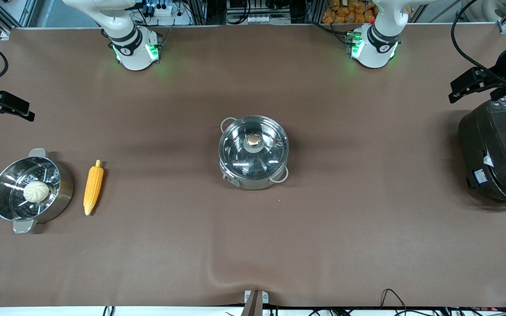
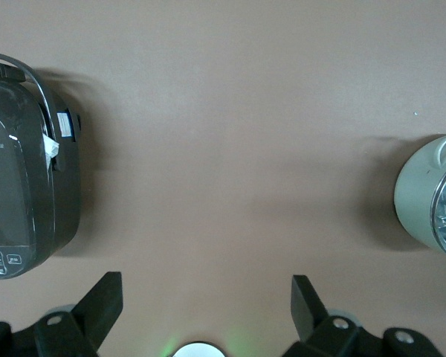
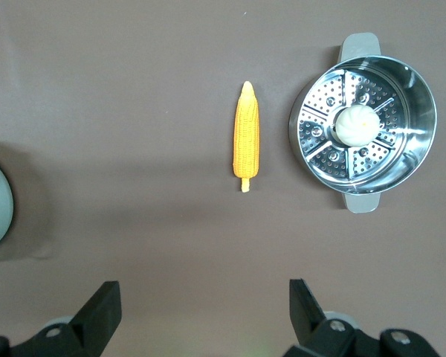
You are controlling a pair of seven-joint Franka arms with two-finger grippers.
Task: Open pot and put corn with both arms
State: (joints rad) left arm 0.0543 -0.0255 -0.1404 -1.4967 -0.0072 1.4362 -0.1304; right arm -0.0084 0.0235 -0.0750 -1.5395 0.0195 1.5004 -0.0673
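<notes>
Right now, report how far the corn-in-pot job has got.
Nothing looks done. The pot sits mid-table with its glass lid on. The corn lies on the table beside the steamer pot, toward the right arm's end. Nothing is in hand: the left gripper and right gripper are open and empty. Left: lift the lid, put the corn in.

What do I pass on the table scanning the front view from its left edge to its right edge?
Steamer pot with the bun → corn → lidded pot → black rice cooker. Both grippers hang open at the table's ends: right gripper, left gripper.
</notes>
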